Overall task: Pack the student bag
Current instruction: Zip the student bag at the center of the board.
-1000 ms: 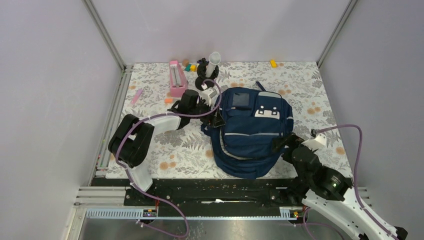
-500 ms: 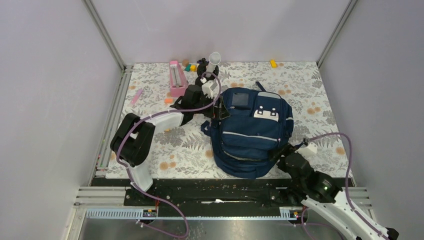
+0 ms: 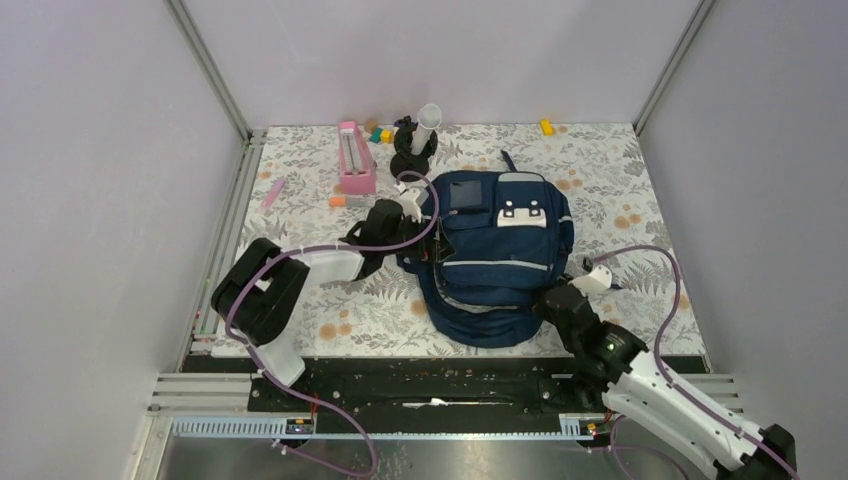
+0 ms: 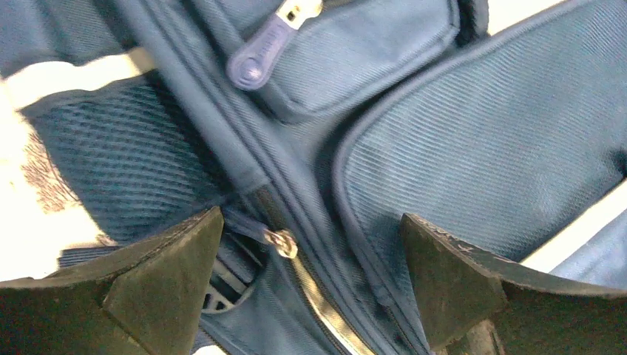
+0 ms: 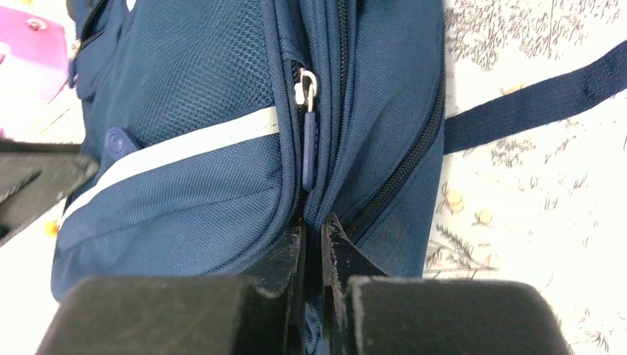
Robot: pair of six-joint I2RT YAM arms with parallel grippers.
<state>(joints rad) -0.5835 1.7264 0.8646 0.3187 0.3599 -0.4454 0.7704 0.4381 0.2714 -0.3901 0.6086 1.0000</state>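
A: Where did the student bag [image 3: 500, 265] sit?
B: Flat on the floral tabletop [image 3: 630, 190], front patches up, between the 2 arms.
A: And the left end effector [image 4: 310, 237]?
B: Spread wide over the bag's left side. Fingers stood either side of a zipper slider [image 4: 282, 244], gripping nothing.
A: And the right end effector [image 5: 314, 237]?
B: Pressed nearly together at the bag's near-right edge, pinching a ridge of navy fabric just below a hanging zipper pull [image 5: 308, 159]. A navy strap [image 5: 532, 100] lay on the tabletop beside it.
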